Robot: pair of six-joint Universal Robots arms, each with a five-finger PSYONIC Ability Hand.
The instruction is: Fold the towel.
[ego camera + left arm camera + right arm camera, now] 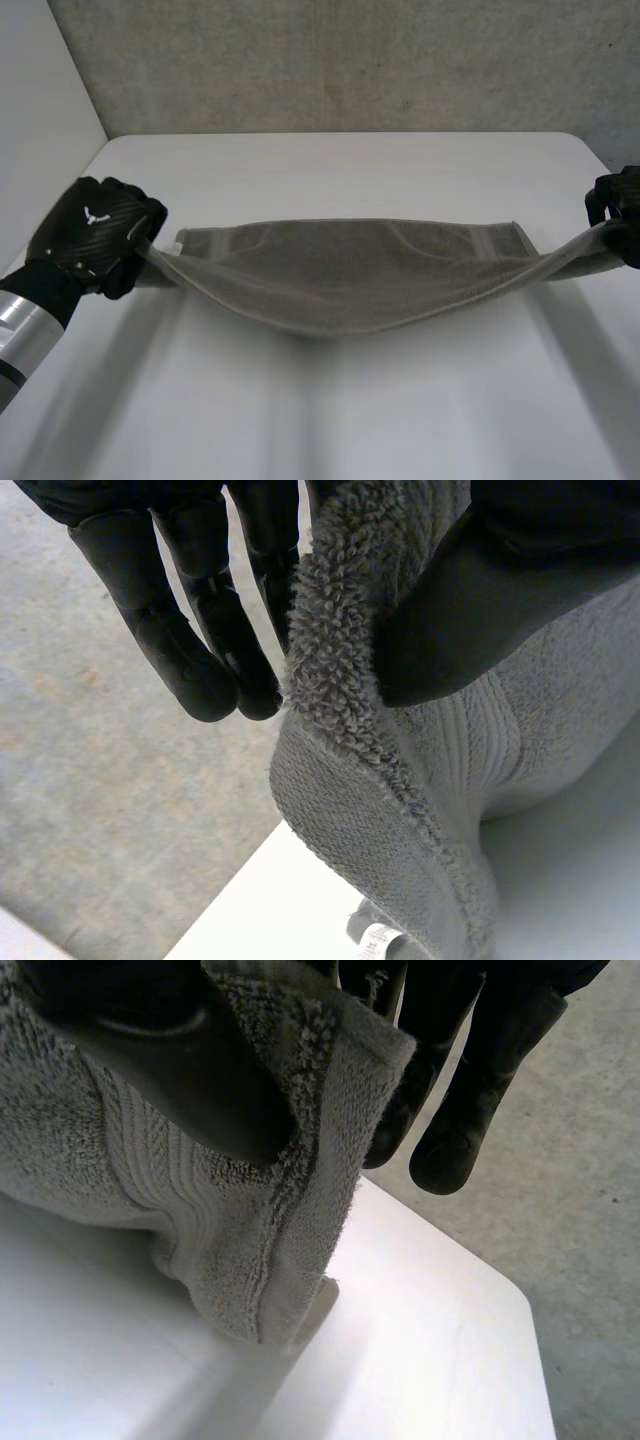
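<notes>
A grey-beige towel point(350, 270) stretches across the white table point(340, 165), its far edge flat and its near edge lifted and sagging in the middle. My left hand point(95, 235) pinches the towel's near left corner point(345, 640) between thumb and fingers, raised off the table. At the right edge of the table my right hand point(618, 205) pinches the near right corner point(300, 1140) the same way. In both wrist views the thumb presses the terry cloth against the fingers, while the other fingers point(190, 630) point(470, 1090) hang straight behind it.
A grey concrete wall point(340, 60) rises behind the table. Concrete floor point(580, 1210) shows beyond the table's right corner, and a white panel lies beyond its left edge. A small white label point(375, 942) hangs from the towel near my left hand.
</notes>
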